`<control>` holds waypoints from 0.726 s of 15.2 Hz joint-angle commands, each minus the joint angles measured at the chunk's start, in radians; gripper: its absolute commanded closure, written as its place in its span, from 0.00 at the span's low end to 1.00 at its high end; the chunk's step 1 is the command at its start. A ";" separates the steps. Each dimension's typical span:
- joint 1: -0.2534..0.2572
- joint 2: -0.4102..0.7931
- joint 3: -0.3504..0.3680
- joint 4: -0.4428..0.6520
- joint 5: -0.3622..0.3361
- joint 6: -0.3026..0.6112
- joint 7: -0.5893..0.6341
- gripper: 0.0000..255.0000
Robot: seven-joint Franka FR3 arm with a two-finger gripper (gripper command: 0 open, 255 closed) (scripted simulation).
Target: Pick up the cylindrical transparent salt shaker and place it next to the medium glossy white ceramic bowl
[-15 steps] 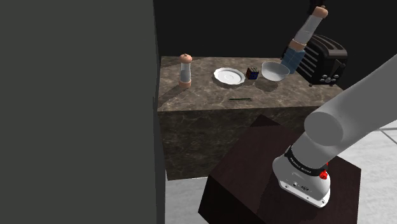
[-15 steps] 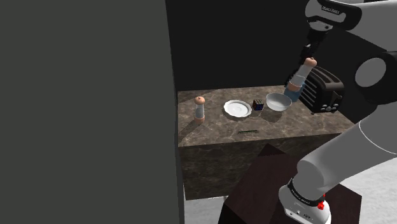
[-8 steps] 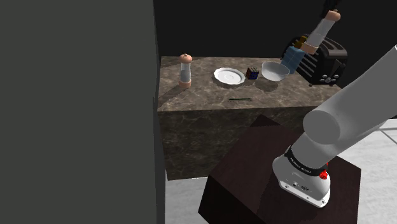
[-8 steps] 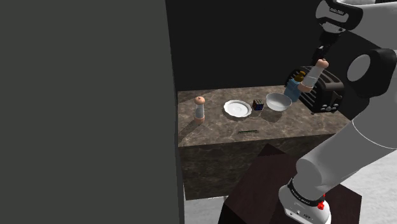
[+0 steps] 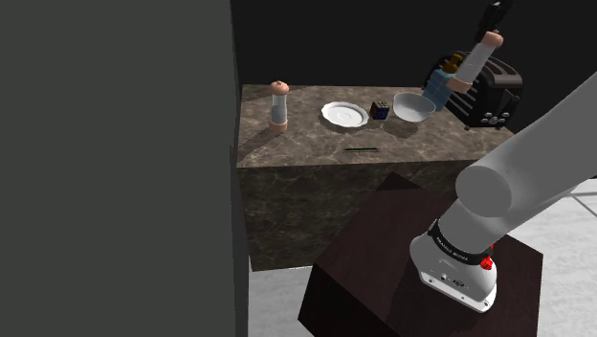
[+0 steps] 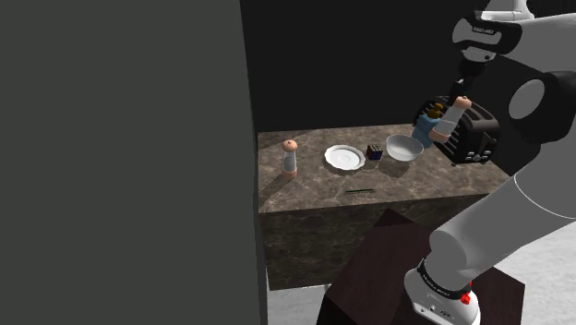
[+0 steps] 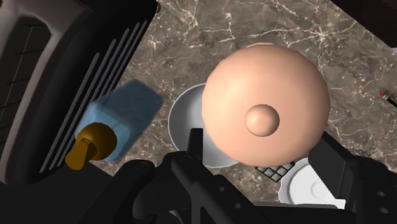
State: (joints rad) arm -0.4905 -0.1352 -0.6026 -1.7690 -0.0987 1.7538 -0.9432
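My gripper (image 5: 495, 21) is shut on the salt shaker (image 5: 473, 61), a pale see-through cylinder with a round peach cap (image 7: 266, 105). The shaker (image 6: 449, 118) hangs tilted in the air, to the right of the white bowl (image 5: 413, 107) and close to the black toaster (image 5: 490, 92). In the wrist view the black fingers (image 7: 194, 149) clasp the shaker just under its cap, and the bowl's rim (image 7: 182, 118) shows below it. The bowl (image 6: 403, 147) stands on the dark marble counter (image 5: 316, 144).
A blue bottle with a gold cap (image 5: 442, 82) lies between bowl and toaster. A white plate (image 5: 344, 115), a small dark cube (image 5: 381, 110), a second peach-capped shaker (image 5: 278, 105) and a thin dark stick (image 5: 362, 149) are on the counter. A grey wall (image 5: 115, 163) stands at the shoulder view's left.
The gripper has carried the shaker toward the toaster and a little lower, keeping its tilt about the same. Nothing on the counter has moved.
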 commanded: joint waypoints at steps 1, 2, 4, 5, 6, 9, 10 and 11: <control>0.000 -0.007 0.001 -0.033 -0.005 0.028 0.005 1.00; -0.001 -0.009 0.001 -0.048 -0.006 0.041 0.006 1.00; -0.002 -0.012 0.001 -0.078 -0.008 0.068 0.008 1.00; -0.002 -0.013 0.000 -0.092 -0.009 0.082 0.009 1.00; -0.002 -0.013 0.000 -0.106 -0.010 0.095 0.010 1.00; -0.004 -0.014 -0.002 -0.147 -0.011 0.135 0.011 1.00; -0.004 -0.013 -0.003 -0.160 -0.012 0.149 0.011 1.00; -0.004 -0.013 -0.003 -0.173 -0.012 0.162 0.012 1.00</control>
State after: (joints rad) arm -0.4951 -0.1493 -0.6058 -1.9265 -0.1107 1.8993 -0.9329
